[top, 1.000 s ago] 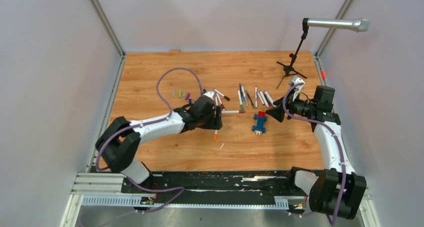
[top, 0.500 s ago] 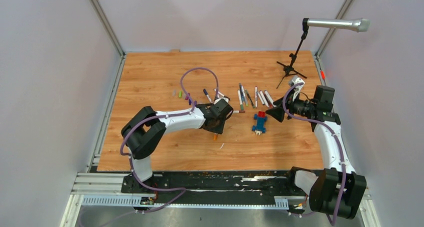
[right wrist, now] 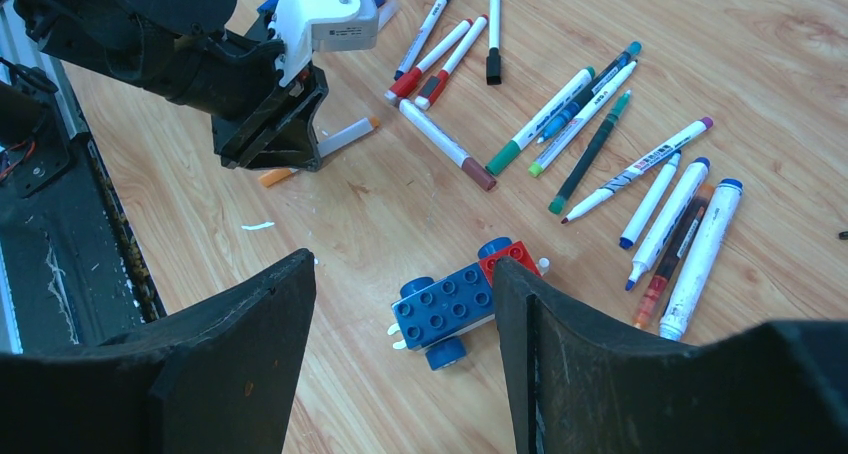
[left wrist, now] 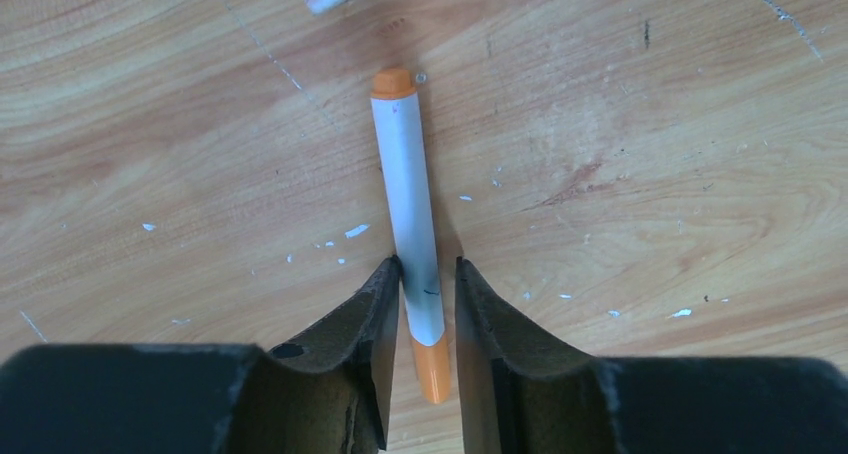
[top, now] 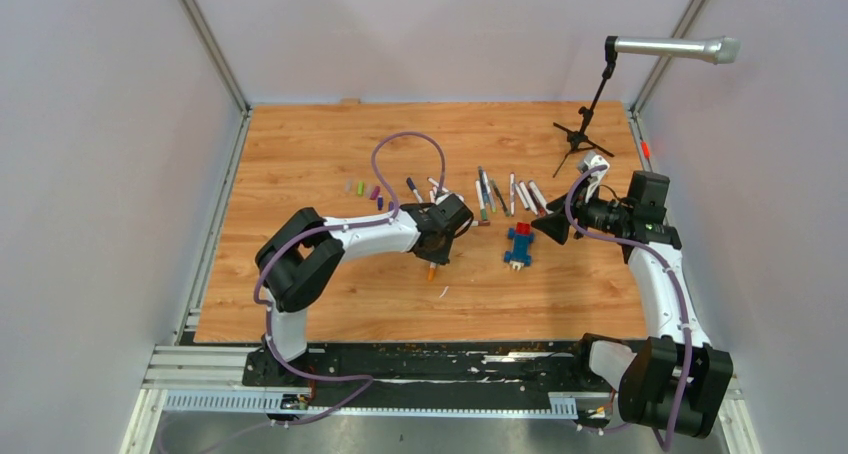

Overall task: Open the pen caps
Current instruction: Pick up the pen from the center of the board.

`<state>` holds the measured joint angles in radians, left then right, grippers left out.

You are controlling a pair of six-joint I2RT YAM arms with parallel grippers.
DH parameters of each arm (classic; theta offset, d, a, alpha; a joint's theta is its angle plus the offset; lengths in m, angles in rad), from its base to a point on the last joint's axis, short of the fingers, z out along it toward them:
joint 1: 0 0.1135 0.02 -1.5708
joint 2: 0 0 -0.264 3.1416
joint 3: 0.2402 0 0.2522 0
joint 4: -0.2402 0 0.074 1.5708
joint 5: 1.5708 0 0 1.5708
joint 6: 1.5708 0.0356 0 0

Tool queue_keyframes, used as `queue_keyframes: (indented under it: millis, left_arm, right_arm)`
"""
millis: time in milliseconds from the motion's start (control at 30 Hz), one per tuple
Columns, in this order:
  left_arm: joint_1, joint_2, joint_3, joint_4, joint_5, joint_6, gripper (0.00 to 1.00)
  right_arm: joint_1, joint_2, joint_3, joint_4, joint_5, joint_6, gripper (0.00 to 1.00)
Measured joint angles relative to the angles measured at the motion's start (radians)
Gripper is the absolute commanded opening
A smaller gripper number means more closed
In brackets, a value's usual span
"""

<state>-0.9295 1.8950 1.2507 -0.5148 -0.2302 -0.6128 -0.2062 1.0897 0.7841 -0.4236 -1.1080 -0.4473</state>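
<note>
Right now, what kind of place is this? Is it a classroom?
Most likely a robot lab test booth, not a classroom: two robot arms are bolted to a rail at the edge of a wooden table, plain white panels wall it in, and a microphone stands in the corner.

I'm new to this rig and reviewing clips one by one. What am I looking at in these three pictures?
Two robot arms are bolted at the near edge of a wooden table. The wide picture comes from a fixed camera above; the other two from a camera on each wrist. The left hand straddles a white pen with orange ends lying on the table; whether it grips yet is unclear. The right hand hangs open and empty near a blue-and-red toy car. Farther back lie markers and loose caps.
</note>
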Motion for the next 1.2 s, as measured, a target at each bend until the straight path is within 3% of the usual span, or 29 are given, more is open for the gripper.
queue_keyframes:
  millis: [333,567,733,967,1200]
  left_arm:
    - [0.000,0.013,0.020,-0.010,0.000,0.016,0.00]
    - [0.000,-0.023,-0.014,-0.005,0.020,0.028,0.00]
    - [0.000,-0.196,-0.143,0.053,0.086,0.050,0.00]
    - [0.000,-0.430,-0.333,0.372,0.250,0.040,0.00]
    - [0.000,-0.465,-0.423,0.731,0.346,-0.064,0.00]
  right_arm:
    - [0.000,0.000,0.000,0.000,0.000,0.000,0.66]
    - [0.000,0.000,-0.003,0.001,-0.020,0.000,0.67]
    - [0.000,0.000,-0.028,0.015,-0.068,0.003,0.70]
    - [0.041,0.002,-0.091,0.160,-0.143,0.161,0.73]
    - [0.167,0.050,-0.133,0.399,-0.167,0.467,0.75]
